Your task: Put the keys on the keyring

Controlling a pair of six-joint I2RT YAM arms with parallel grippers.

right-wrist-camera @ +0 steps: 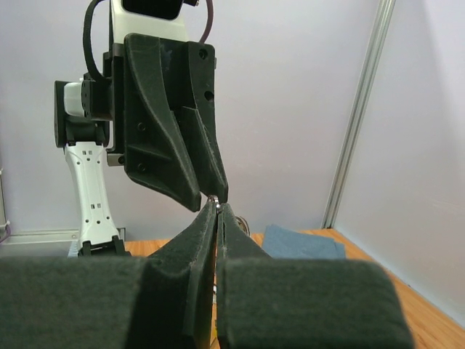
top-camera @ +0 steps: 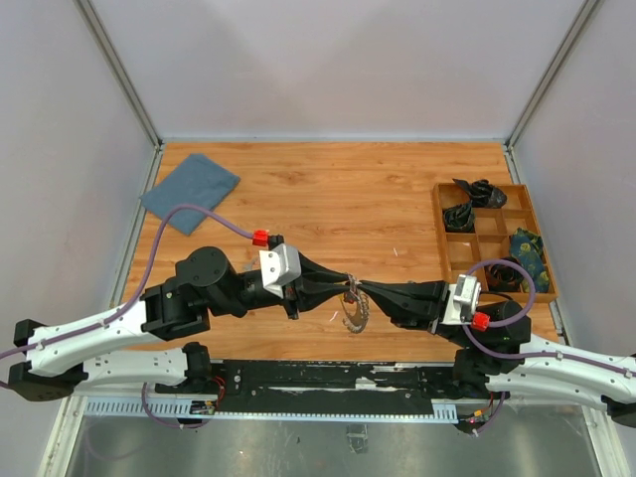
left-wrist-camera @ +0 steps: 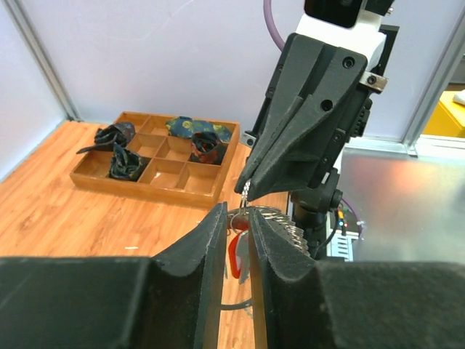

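Note:
My two grippers meet tip to tip above the middle of the table. The left gripper [top-camera: 347,283] has its jaws nearly together but still open around the thin wire of the keyring [top-camera: 356,312], whose fringe of small silver keys hangs below. In the left wrist view the keyring [left-wrist-camera: 285,216] crosses my fingertips [left-wrist-camera: 218,218], and a red-tagged key [left-wrist-camera: 237,252] hangs in the narrow gap. The right gripper [top-camera: 365,289] is shut on the keyring; a silver glint [right-wrist-camera: 213,198] shows at its tips. Other loose keys are out of view.
A wooden compartment tray [top-camera: 451,227] at the right holds black cable bundles [top-camera: 475,192] and dark patterned items [top-camera: 529,254]; it also shows in the left wrist view [left-wrist-camera: 87,176]. A blue-grey cloth [top-camera: 190,192] lies at the far left and shows in the right wrist view [right-wrist-camera: 301,242].

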